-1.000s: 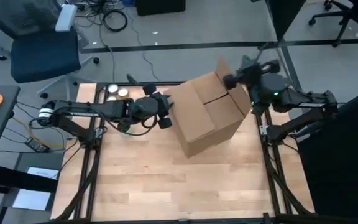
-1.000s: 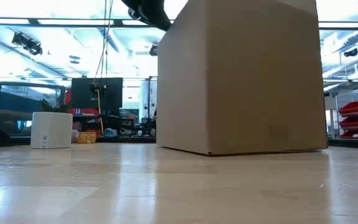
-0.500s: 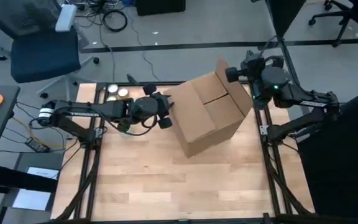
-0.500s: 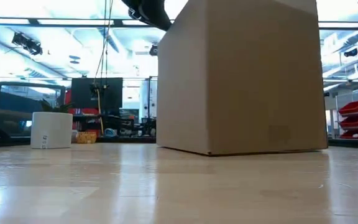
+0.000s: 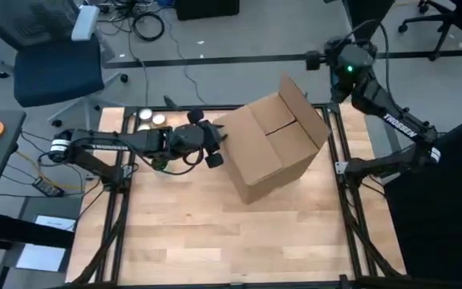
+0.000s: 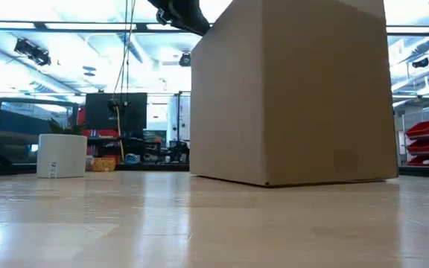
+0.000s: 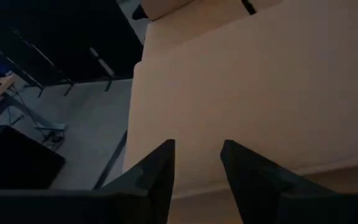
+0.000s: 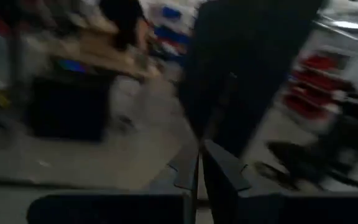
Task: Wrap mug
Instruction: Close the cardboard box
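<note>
No mug visible anywhere, so whatever's inside the cardboard box (image 5: pixel 273 146) is hidden by its walls and flaps. In the low view the box (image 6: pixel 293 93) runs off the top edge and blocks the room behind it. The left wrist view sees just part of the box (image 7: pixel 253 87); its edges spill out of the picture. The right wrist view is smeared, only dark shapes and red blobs beyond the right gripper (image 8: pixel 199 163). The white thing (image 6: pixel 62 155) at the table's far edge is a plant pot.
</note>
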Robot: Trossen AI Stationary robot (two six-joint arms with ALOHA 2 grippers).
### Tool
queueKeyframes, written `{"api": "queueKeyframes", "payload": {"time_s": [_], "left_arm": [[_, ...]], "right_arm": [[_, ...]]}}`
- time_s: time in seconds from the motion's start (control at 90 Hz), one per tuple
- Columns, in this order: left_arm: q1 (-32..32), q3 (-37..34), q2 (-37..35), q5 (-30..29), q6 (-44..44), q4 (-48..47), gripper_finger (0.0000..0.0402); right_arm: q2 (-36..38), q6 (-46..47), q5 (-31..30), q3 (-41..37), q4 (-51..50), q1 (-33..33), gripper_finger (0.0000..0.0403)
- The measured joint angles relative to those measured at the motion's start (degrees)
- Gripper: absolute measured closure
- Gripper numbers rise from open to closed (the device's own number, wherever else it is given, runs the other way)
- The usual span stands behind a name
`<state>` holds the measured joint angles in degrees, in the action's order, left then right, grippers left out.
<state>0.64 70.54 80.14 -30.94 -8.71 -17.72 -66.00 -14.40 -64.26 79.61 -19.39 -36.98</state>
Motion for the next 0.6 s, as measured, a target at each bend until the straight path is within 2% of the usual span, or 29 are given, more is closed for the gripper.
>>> {"api": "queueKeyframes", "payload": {"time_s": [0.144,0.244,0.367,0.422,0.6], "left_arm": [[0.0,0.0,0.0,0.0,0.0,0.1,0.0275],[0.0,0.0,0.0,0.0,0.0,0.1,0.0275],[0.0,0.0,0.0,0.0,0.0,0.2,0.0275],[0.0,0.0,0.0,0.0,0.0,0.2,0.0275],[0.0,0.0,0.0,-0.1,0.0,0.5,0.0275]], "right_arm": [[-1.0,13.4,11.2,0.0,-19.9,-1.7,0.0403],[-2.2,20.1,21.0,0.0,-28.0,-1.6,0.0403],[-3.7,23.2,32.4,0.0,-27.8,1.3,0.0403],[-4.9,23.2,35.7,0.0,-25.8,3.1,0.0403],[-10.4,23.3,38.9,0.0,-24.2,8.4,0.0403]]}}
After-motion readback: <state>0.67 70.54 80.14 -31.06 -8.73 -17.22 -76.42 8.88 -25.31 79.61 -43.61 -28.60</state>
